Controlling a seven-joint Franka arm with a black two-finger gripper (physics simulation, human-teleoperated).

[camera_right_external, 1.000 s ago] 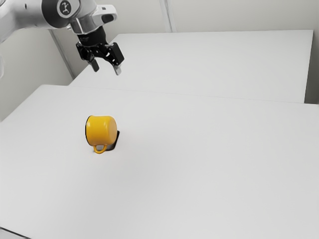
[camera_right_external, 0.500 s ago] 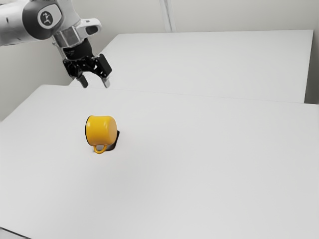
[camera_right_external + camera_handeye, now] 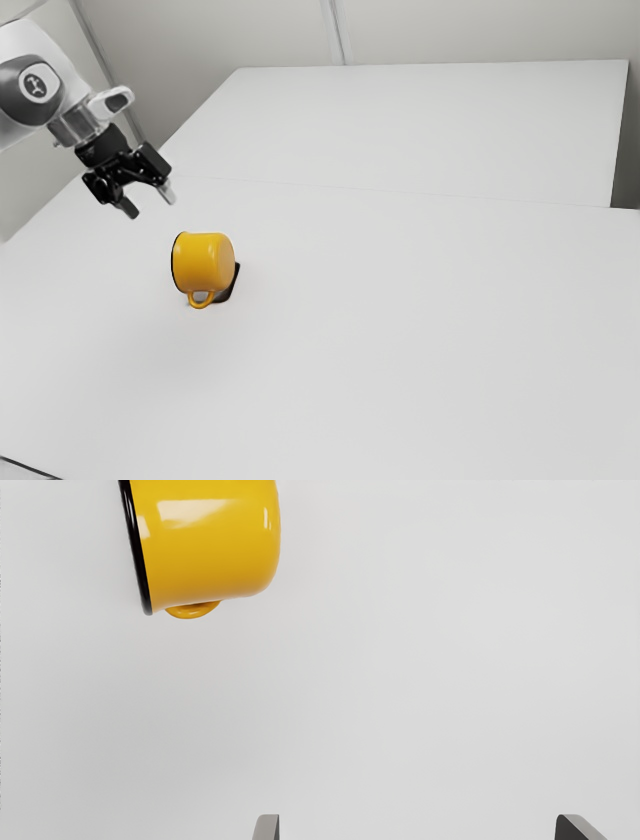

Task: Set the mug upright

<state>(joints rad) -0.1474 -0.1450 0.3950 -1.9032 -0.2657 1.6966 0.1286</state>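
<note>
"Mug (image 3: 203, 262) is lying on its side on the white table (image 3: 400, 340), operator. You can find it toward the table's far corner, the one at the exterior view's left."

"Yes, I agree. Its dark rim (image 3: 137, 555) faces the exterior view's left, and its round base (image 3: 227, 262) faces the right. The body is yellow and glossy. And the handle (image 3: 201, 301)?"

"The handle points toward the near side of the table, operator. Beside the base you see a dark patch (image 3: 235, 284); if it is shadow or some object, I cannot tell you."

"Your gripper (image 3: 149, 203) is in the air, above the table and apart from the mug, on the side of that same far corner. How are its fingers (image 3: 267, 828)?"

"They stand wide open, operator. In the wrist view you see the mug ahead of the fingertips, outside the space between them, with its handle side turned to them."

"For brands, you have one round emblem (image 3: 36, 86) on the joint of the arm (image 3: 25, 42). It has a pale mark inside a ring, too small for me to read to you."
</note>
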